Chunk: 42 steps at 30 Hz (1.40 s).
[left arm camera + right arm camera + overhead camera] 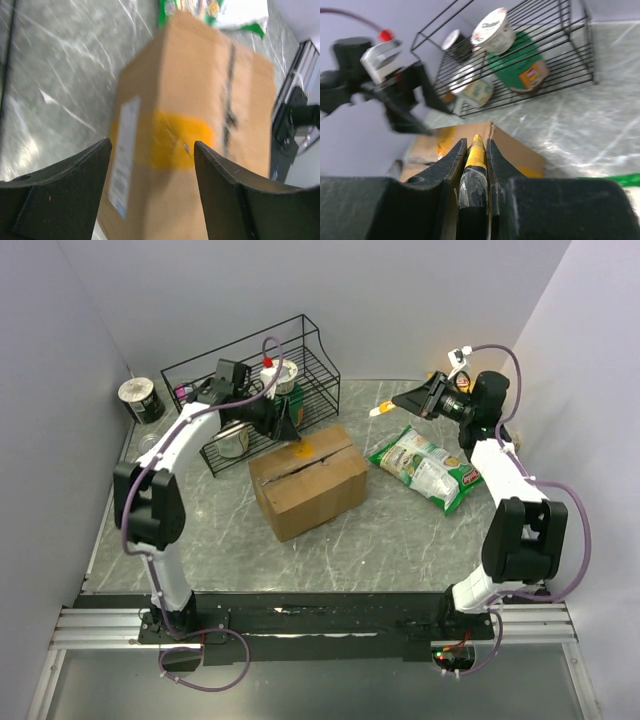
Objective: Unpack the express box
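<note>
The express box [307, 482] is a brown carton with a yellow-orange sticker, lying in the middle of the table. It fills the left wrist view [195, 125], blurred. My left gripper [285, 426] is open just above the box's far top edge, near the sticker. My right gripper [412, 400] is raised at the back right, shut on a yellow-and-black cutter [475, 160] whose yellow tip [381, 409] points toward the box [485, 145].
A black wire rack [255, 390] with cups and a green can stands behind the box. A green snack bag [428, 468] lies right of the box. A tin can [141, 399] stands at the far left corner.
</note>
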Each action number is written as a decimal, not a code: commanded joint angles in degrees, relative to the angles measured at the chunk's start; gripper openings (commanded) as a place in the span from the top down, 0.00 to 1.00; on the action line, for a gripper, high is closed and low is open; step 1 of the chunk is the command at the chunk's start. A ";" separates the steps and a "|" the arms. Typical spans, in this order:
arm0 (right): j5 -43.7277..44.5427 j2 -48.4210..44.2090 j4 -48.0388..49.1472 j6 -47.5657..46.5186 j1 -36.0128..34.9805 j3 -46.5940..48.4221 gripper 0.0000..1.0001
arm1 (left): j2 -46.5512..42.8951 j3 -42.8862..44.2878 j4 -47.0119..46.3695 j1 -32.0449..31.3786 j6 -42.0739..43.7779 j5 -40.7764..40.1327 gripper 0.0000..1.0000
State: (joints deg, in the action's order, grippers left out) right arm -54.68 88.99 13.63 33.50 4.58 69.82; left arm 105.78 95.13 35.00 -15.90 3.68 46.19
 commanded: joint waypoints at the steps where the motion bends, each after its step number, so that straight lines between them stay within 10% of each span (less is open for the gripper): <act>1: -5.00 4.60 8.35 7.28 -0.01 1.80 1.00 | 4.95 8.83 -0.65 -0.71 -2.36 2.31 0.28; 42: 0.36 10.33 -2.46 1.93 -6.95 6.38 1.00 | 11.73 9.28 7.10 -3.00 3.26 4.43 0.37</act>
State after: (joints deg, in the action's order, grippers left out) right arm -55.42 100.82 10.48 36.99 -1.87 73.93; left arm 116.55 104.18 40.29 -18.68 5.10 51.22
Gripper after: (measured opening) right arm 0.240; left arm 0.635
